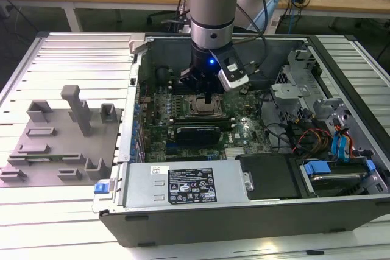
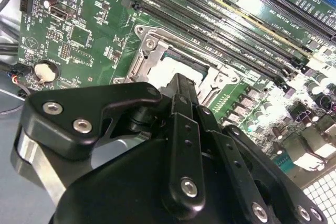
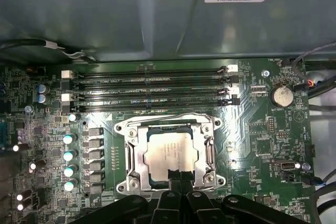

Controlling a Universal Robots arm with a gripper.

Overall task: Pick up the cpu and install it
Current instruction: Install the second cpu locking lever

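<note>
Gray plastic tray (image 1: pixel 58 150) sits on the slatted surface (image 1: pixel 73 59) at the exterior view's left, well apart from the open computer case (image 1: pixel 244 211); one tray, one case; moving right, the arm hangs over the motherboard (image 1: pixel 201 135) with the claw (image 1: pixel 208 97) directly above the socket (image 1: pixel 203 106); one socket, metal frame around it; in the first wrist view the cpu (image 3: pixel 170 156), silvery top, lies flat inside the socket frame (image 3: pixel 170 127), looks seated and square to the frame; one cpu; claw tips (image 3: pixel 178 179) are at the chip's near edge, drawn in to a narrow point, and in the second wrist view the claw (image 2: pixel 181 85) also looks pinched together over the socket; whether it pinches the chip's edge or merely touches it, cannot tell; judgement: install step looks nearly done or done; to do it well, keep the chip level and aligned with the frame corners, no sideways drag, no pressing on the pins; long memory slots (image 3: pixel 152 85) on both sides of the socket, at least one filled; one coin battery (image 3: pixel 281 96) further right.
</note>
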